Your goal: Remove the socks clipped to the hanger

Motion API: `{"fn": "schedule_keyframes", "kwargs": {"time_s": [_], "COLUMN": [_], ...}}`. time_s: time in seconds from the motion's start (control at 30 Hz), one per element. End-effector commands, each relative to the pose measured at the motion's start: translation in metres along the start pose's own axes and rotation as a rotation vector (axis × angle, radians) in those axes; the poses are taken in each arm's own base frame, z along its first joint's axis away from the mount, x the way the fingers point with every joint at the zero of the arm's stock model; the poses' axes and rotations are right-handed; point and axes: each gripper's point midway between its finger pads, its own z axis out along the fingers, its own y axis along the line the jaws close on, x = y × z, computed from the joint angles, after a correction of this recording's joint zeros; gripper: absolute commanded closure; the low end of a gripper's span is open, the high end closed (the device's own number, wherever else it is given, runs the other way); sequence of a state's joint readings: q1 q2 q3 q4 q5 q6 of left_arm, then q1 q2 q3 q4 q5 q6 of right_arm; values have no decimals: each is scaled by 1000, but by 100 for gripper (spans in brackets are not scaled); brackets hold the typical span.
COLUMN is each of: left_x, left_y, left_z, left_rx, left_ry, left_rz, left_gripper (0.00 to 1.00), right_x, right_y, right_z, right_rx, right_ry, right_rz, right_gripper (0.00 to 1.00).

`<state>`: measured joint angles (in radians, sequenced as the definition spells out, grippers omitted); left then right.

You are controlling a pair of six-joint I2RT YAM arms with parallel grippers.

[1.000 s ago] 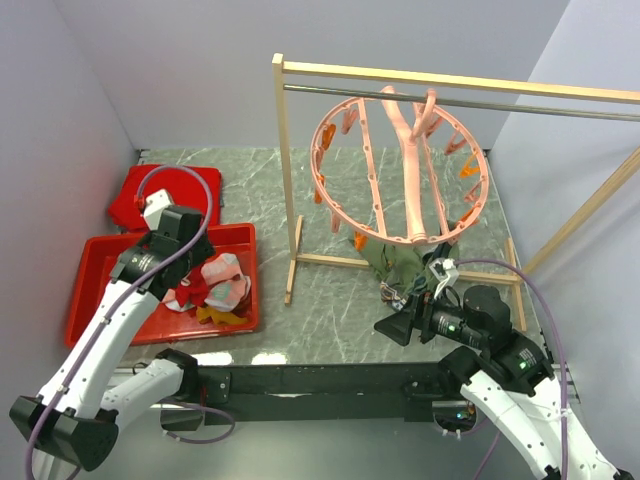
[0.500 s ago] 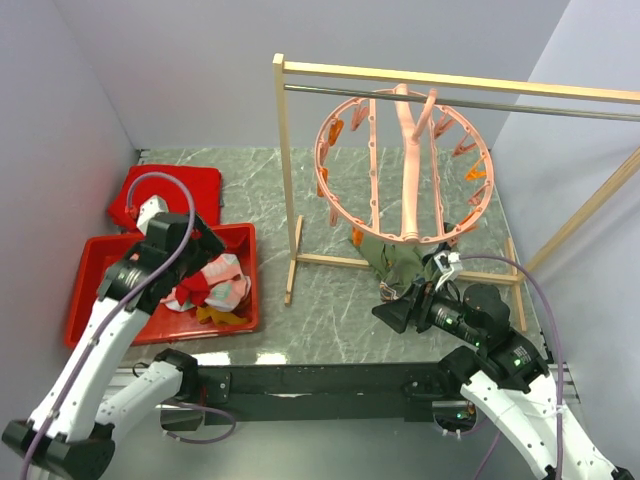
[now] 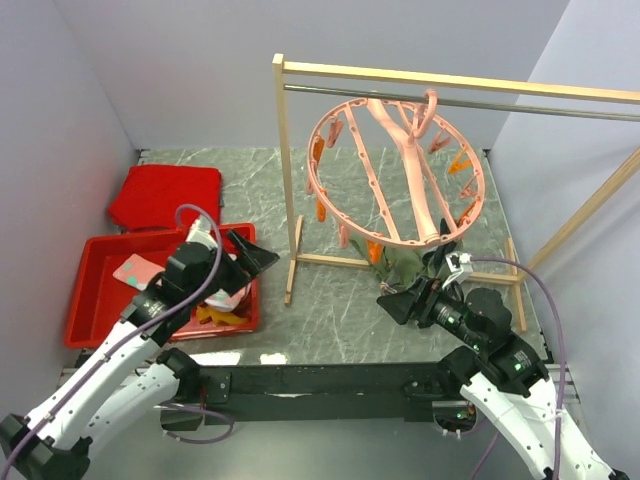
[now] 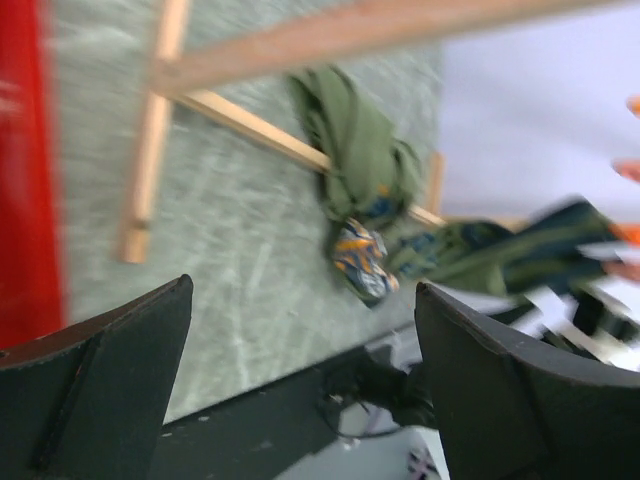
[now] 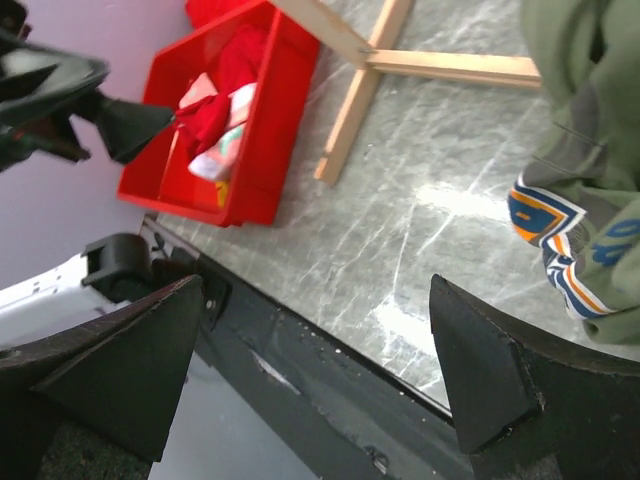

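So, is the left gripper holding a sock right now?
No, the left gripper is spread wide open with nothing in it.

Saw a wooden rack (image 3: 450, 80) with metal rail (image 3: 550, 108) standing on grey marbled surface (image 3: 330, 300); noted red bin (image 3: 85, 290) at left, flat red cloth (image 3: 165, 195) behind.

Round pink hanger, socks in two places.
The salmon-pink hanger (image 3: 418, 180) hangs tilted over the table's right half, with orange clips around its ring. Dark olive socks (image 3: 398, 265) bunch under its lowest rim, close to the near edge. Pink, red and mustard socks (image 3: 230, 292) lie heaped toward the near left corner.
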<state>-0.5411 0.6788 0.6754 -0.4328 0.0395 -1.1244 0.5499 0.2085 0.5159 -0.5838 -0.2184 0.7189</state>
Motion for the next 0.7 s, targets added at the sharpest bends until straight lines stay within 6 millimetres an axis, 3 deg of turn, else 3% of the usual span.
{"fn": "schedule_keyframes", "kwargs": {"time_s": [0.0,0.2,0.23,0.3,0.33,0.47,0.5,0.53,0.6,0.63,0.67], "left_x": [13,39,44,44,48,44,40,46,37,43,39], "left_y": [-54,-63,-56,-58,-52,-57,-63,-52,-62,-46,-50], "left_z": [-2,-4,-2,-9,-8,-28,-34,-31,-50,-44,-56], "left_rx": [230,333,331,368,364,487,537,535,657,654,731], "left_ry": [40,125,135,131,135,98,88,95,74,79,68], "left_rz": [-23,-78,-87,-107,-111,-157,-195,-219,-307,-345,-379], "left_gripper": [4,4,4,4,4,4,4,4,4,4,4], "right_x": [-1,10,11,17,17,27,27,27,31,31,36], "right_y": [-14,-28,-27,-30,-28,-20,-10,-5,8,11,12], "right_z": [7,17,19,23,24,27,27,26,26,25,25], "right_rx": [55,74,65,61,49,-39,-98,-140,-252,-284,-331], "right_ry": [-38,-31,-33,-17,-17,8,6,4,-6,-12,-19], "right_rz": [46,107,110,131,135,149,143,141,160,175,210], "right_gripper": [0,0,0,0,0,0,0,0,0,0,0]}}
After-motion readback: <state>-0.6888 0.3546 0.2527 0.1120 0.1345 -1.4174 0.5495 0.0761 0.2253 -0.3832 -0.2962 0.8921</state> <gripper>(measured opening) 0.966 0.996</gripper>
